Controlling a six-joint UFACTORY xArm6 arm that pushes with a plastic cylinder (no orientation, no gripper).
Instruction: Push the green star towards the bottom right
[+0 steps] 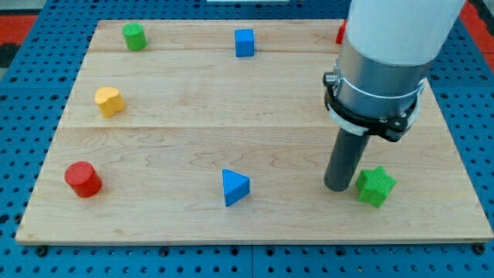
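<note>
The green star (376, 186) lies on the wooden board (255, 139) at the view's lower right. My tip (337, 187) stands on the board just to the star's left, touching or nearly touching its left side. The rod rises from there into the grey and white arm body that fills the view's upper right.
A blue triangle (235, 187) lies at bottom centre, a red cylinder (82, 179) at bottom left, a yellow heart-like block (109, 101) at left, a green cylinder (134, 36) at top left, a blue cube (244, 42) at top centre. A red block (340, 34) is partly hidden behind the arm.
</note>
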